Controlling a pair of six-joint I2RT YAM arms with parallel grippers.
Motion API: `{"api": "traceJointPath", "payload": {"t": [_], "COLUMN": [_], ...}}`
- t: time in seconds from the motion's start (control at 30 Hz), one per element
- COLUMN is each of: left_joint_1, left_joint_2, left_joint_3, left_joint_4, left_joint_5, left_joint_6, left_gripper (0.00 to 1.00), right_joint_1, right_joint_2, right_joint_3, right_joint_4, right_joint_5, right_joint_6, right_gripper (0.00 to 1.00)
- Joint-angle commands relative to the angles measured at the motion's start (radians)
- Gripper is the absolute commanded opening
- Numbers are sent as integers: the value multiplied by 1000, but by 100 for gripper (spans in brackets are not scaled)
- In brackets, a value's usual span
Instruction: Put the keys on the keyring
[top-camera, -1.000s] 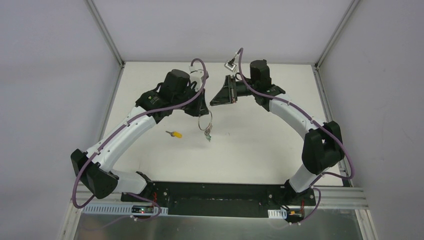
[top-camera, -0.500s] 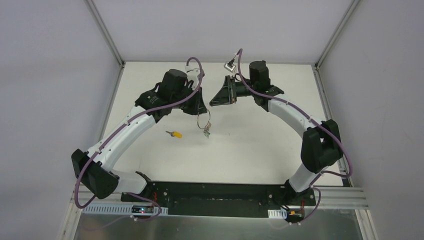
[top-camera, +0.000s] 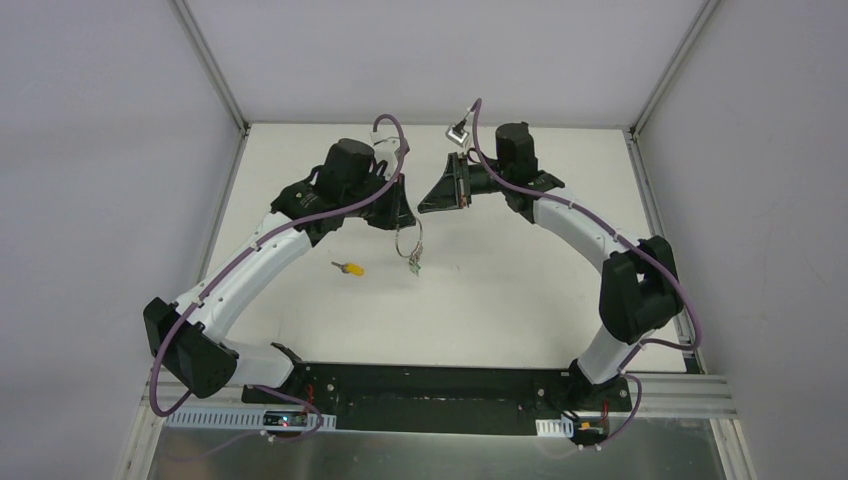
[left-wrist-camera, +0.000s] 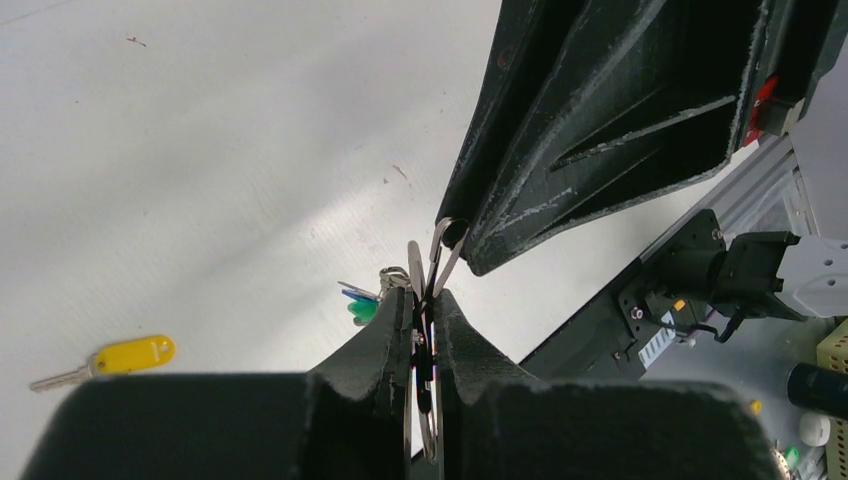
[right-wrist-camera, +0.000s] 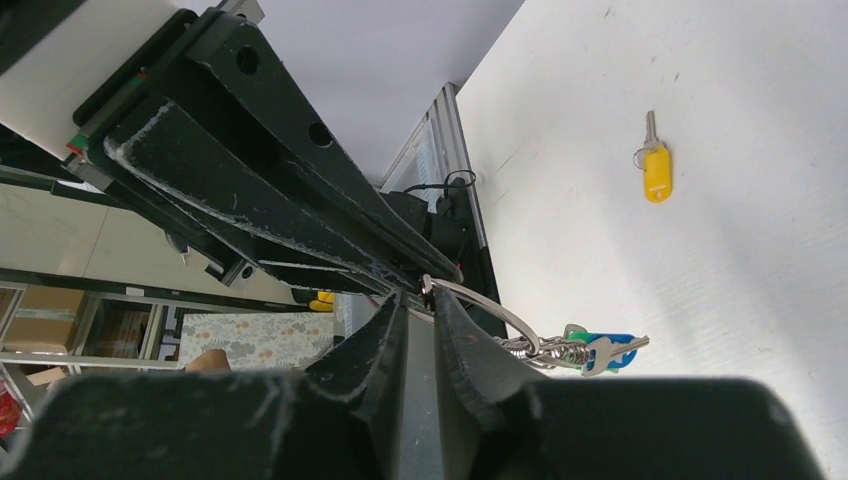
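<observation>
Mid-frame, the left gripper (left-wrist-camera: 420, 300) stays clamped on the keyring (left-wrist-camera: 441, 243). The right gripper (right-wrist-camera: 417, 298) has edged in, jaws narrowing at its rim — gripping or not, I cannot tell. The yellow key (top-camera: 350, 268) lies lower left — not yet threaded.

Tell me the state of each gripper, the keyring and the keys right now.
left gripper: shut on the keyring
right gripper: jaws nearly together at the ring's edge, grip unclear
keyring: held off the table, keys dangling
green key: hanging from the keyring
yellow key: loose, flat on the table
</observation>
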Motion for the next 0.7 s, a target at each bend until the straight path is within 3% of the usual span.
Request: {"api": "traceJointPath", "payload": {"t": [0.0,0.27,0.67], "left_joint_1": [11,11,10], "left_joint_2": [-16,-14,-11], "left_joint_3": [-11,-32,-44], "left_joint_4": [45,72,97], "left_joint_5": [29,46,74], "left_joint_6": [-20,-18,-28], "left_gripper": [0,0,0], "right_joint_1": [4,4,13], "right_joint_2": [4,18,38], "right_joint_3": [18,46,68], "right_joint_4": [44,45,44], "right_joint_5": [-29,-27,-14], "right_joint_6": [15,27,39], "right_gripper": [13,0,0]}}
